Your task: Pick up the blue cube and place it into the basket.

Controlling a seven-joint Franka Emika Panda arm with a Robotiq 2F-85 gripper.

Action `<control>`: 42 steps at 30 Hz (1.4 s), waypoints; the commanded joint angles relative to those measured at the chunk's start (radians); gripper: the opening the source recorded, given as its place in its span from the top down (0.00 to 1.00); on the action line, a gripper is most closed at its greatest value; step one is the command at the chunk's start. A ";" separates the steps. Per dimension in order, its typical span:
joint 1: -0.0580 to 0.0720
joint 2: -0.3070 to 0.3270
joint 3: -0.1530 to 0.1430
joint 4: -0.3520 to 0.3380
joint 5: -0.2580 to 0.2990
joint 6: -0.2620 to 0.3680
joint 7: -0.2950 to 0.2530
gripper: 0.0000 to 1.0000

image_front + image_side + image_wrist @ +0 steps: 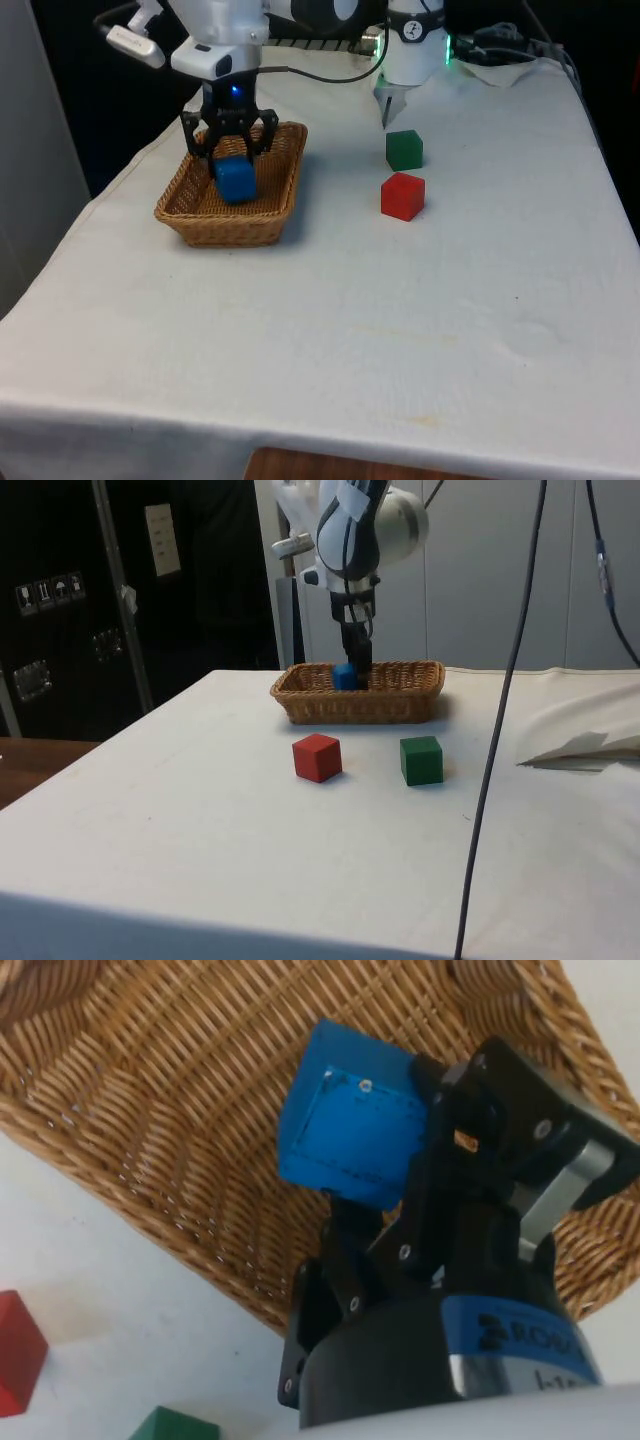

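Bright blue cube [236,180], plain solid colour, a faint stitched square outline showing on one face in the wrist view [352,1128]. Woven wicker basket [182,212] in tan to golden brown, ribbed weave pattern running across floor and walls (darker brown in the gaps between strands). Solid red cube [403,196], uniform colour, shaded side darker. Solid dark green cube [404,150], also unpatterned. Black two-finger gripper [230,150] on a glossy white arm [215,35]. Plain white tablecloth [340,320], no print, a few faint yellowish stains.
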 commanded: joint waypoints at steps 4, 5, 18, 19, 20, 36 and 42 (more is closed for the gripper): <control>-0.016 0.008 0.024 0.003 0.067 0.007 -0.051 0.93; -0.015 0.009 0.023 0.004 0.075 0.006 -0.056 0.93; 0.002 0.016 0.002 0.005 0.070 0.001 -0.051 0.23; 0.000 0.015 0.005 0.004 0.073 0.000 -0.052 0.13; 0.002 0.016 0.002 0.005 0.070 0.001 -0.051 0.13; 0.001 -0.038 -0.002 0.001 0.072 -0.033 -0.052 0.00; 0.001 -0.071 -0.006 -0.001 0.070 -0.054 -0.050 0.00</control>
